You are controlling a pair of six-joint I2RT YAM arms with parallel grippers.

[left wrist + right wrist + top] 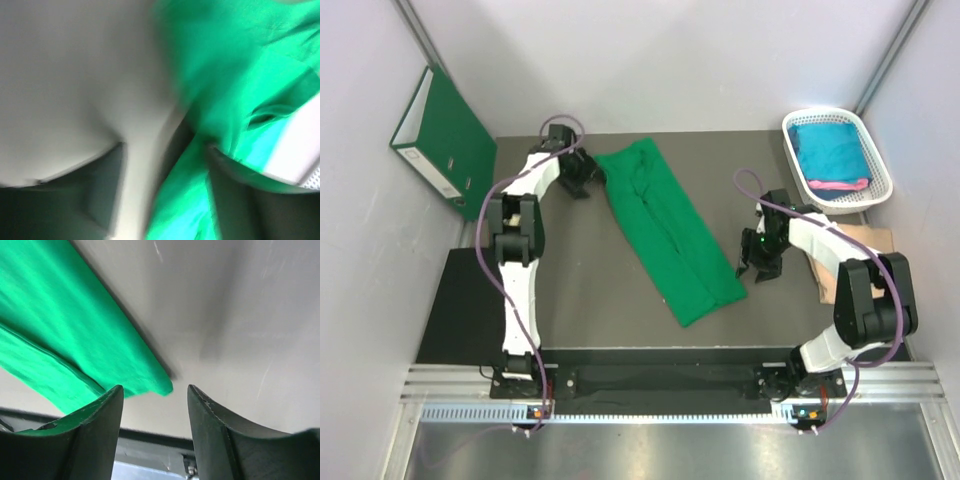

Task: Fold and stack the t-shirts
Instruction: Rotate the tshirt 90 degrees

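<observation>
**In the middle of the bench, a green strip waits for its cross-fold**

Across the bench's middle, the bright green t-shirt lies as a long narrow strip. It runs slantwise from near the far edge down toward the near right corner. It looks already doubled lengthwise, so I judge the step in hand to be folding it end over end.

The left pincer sits just beside the strip's far end. Its wrist view is blurred, but the fingers show apart, with green cloth bunched close by and nothing I can see pinched. The right pincer hangs just off the strip's near right end, half open and empty, with the shirt's corner lying ahead of its fingers.

To do the fold well, each grip should take every layer at an end corner, not only the top one. The lift should stay low and travel along the strip's own line, so the lengthwise fold does not spill open. The edges should land square.

A teal t-shirt and a pink t-shirt rest in the white basket at the far right corner
</observation>
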